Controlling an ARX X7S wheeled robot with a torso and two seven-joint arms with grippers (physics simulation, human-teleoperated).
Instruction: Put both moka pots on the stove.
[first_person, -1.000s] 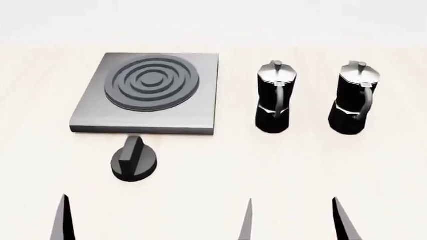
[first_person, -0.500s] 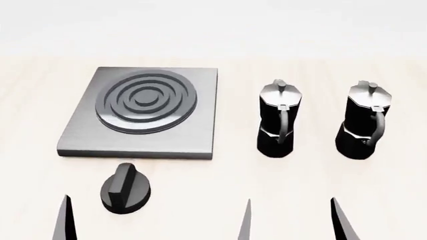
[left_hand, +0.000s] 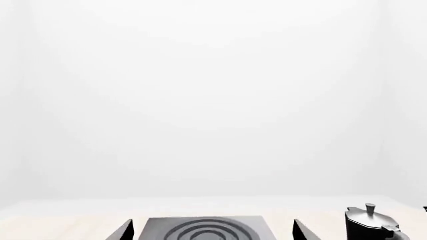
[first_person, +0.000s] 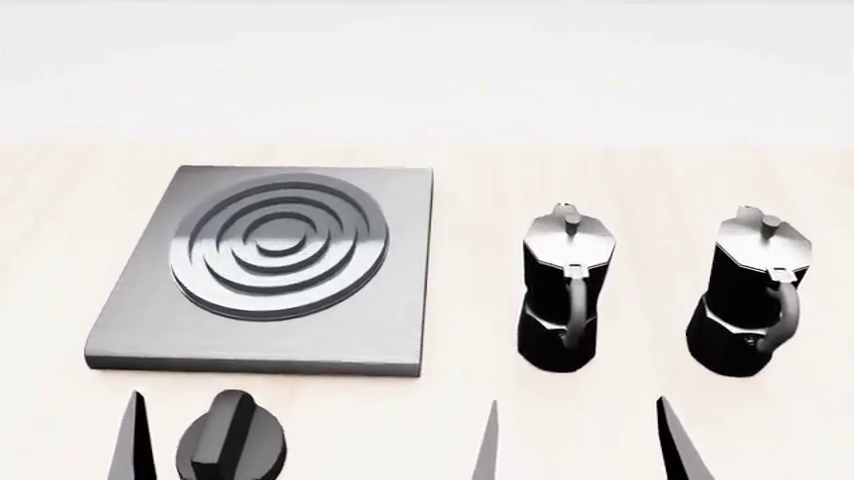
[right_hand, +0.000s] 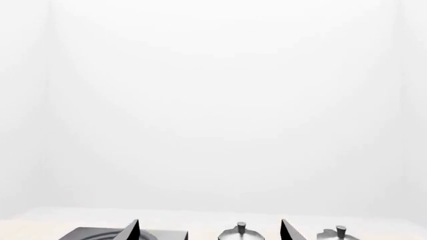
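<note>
The stove (first_person: 387, 320), a dark-grey slab with a ring burner, lies at the left on the pale wooden top. Two moka pots stand upright to its right, the nearer pot (first_person: 567, 300) and the farther pot (first_person: 754, 300), handles facing me. My left gripper (left_hand: 212, 227) is open, low and short of the stove (left_hand: 157, 227), with one pot (left_hand: 370, 225) off to its side. Also open, my right gripper (right_hand: 210, 227) frames the nearer pot (right_hand: 240, 234); the other pot (right_hand: 337, 234) stands outside it. Only dark fingertips (first_person: 130, 440) show along the head view's bottom edge.
A squat black round knob (first_person: 230, 450) sits on the top just in front of the middle of the stove's near edge, close to the left fingertip. White walls stand behind the table's far edge.
Stove, pots and knob have all slid down and grown larger in the head view, as the view closes in on them. The fingertips hold the same spots. Nothing has been grasped.
</note>
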